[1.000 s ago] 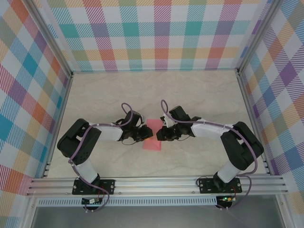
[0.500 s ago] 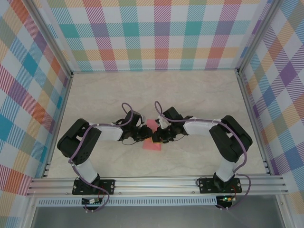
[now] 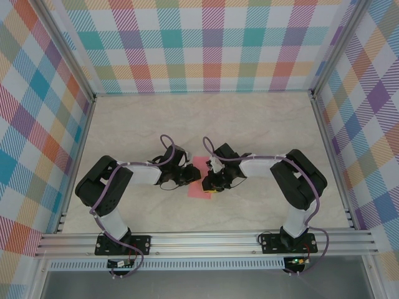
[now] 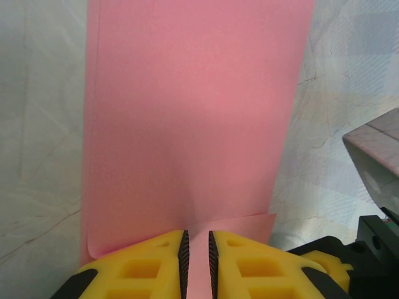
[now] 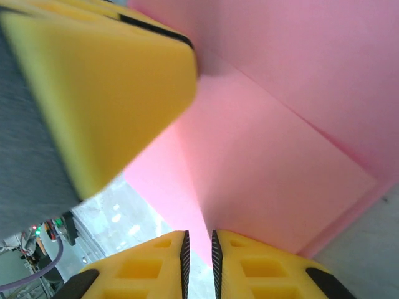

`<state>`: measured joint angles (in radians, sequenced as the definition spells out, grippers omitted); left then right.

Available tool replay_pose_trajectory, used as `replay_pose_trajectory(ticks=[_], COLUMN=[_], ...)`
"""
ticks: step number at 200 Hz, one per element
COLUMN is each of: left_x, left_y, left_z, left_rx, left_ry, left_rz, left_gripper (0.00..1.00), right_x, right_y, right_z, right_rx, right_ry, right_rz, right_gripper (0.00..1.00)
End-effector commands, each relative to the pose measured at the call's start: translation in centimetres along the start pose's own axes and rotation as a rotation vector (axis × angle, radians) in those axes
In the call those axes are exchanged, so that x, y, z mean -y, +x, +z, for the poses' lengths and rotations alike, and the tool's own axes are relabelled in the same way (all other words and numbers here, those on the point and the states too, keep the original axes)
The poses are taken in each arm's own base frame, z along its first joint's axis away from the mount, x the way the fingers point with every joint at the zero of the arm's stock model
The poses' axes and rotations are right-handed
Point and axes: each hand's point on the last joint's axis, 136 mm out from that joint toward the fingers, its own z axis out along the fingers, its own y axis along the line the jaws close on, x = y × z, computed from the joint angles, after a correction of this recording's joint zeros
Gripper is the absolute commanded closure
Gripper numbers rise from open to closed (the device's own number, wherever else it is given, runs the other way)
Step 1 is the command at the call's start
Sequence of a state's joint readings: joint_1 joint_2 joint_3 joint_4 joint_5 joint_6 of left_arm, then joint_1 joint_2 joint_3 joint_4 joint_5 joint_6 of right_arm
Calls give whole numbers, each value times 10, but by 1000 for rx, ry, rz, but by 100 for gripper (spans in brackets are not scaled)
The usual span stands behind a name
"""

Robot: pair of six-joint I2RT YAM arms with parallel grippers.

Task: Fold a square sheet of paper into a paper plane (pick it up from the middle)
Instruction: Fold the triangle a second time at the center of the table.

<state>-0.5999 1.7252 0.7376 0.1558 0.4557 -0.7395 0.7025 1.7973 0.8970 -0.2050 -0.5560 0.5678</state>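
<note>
Nearest me, the aluminium rail [image 3: 206, 240] carries both arm bases. From there the arms bend inward and meet over the middle of the tabletop [image 3: 262, 124].

The left pincer [image 3: 192, 179] and the right pincer [image 3: 207, 184] face each other, almost touching, with the pink sheet of paper [image 3: 201, 164] between and under them. From above, the sheet reads as a narrow upright strip rather than a full square. Its far end shows beyond the pincers and its near end [image 3: 197, 192] shows on my side of them.

On the left wrist camera, my left pincer [image 4: 196, 242] is drawn narrow. Its yellow fingers [image 4: 149, 265] stand close together with a sliver of pink running into the gap, but it is not nipping the sheet. Beyond the fingertips the paper [image 4: 193, 112] lies flat on the pale marbled tabletop [image 4: 37, 124], and a second layer's corner sticks out on the right just beside the fingers.

On the right wrist camera, the right pincer [image 5: 198, 246] is equally narrow. A raised pink crease runs straight between its fingers [image 5: 262, 265], but it does not grip the paper [image 5: 280, 143] either. That edge is lifted, and I can see under it. A yellow finger of the left pincer [image 5: 100, 93] sits against the sheet at upper left.

Farther back the tabletop is bare stone-pattern, and the checked walls [image 3: 212, 43] close it in.
</note>
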Motion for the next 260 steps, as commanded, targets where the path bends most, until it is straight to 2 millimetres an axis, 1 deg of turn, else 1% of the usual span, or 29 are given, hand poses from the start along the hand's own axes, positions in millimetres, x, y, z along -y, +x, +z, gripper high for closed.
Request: replay_pose_trajectory(ticks=[1, 38, 63, 76, 102, 121, 142, 168, 179, 194, 204, 223, 247, 260], left_x=[-16, -18, -19, -18, -18, -18, -18, -16, -16, -16, -16, -16, -17, -17], left_y=[18, 18, 19, 18, 19, 19, 18, 17, 17, 17, 17, 17, 17, 17], left_z=[5, 6, 6, 6, 6, 5, 5, 5, 5, 5, 5, 6, 6, 6], left_rx=[-64, -65, -64, -63, -64, -62, -61, -61, -61, -60, -60, -62, -63, -61], left_ry=[-64, -69, -72, -71, -69, -70, -69, -67, -67, -66, -67, -67, -68, -71], left_rz=[-9, -7, -10, -9, -8, -9, -9, -8, -8, -7, -8, -8, -8, -8], left_gripper=[81, 81, 81, 81, 81, 81, 81, 81, 81, 81, 81, 81, 81, 81], right_x=[15, 27, 28, 21, -4, -15, -24, -29, -26, -15, -8, 0, 20, 27], right_y=[15, 19, 19, 18, 12, 9, 8, 9, 9, 7, 8, 13, 20, 25], right_z=[4, 2, -5, -10, -22, -26, -25, -15, -11, -7, -5, 1, 1, 0], right_rx=[-40, -47, -32, -19, 22, 35, 43, 22, 18, 23, 20, -7, -19, -26], right_ry=[51, 118, 146, 136, 95, 87, 71, 69, 79, 128, 152, 163, 245, 262], right_rz=[23, 30, 27, 13, -35, -57, -73, -76, -72, -51, -43, -30, 0, 12], right_gripper=[80, 81, 81, 81, 80, 80, 80, 79, 79, 79, 79, 79, 79, 79])
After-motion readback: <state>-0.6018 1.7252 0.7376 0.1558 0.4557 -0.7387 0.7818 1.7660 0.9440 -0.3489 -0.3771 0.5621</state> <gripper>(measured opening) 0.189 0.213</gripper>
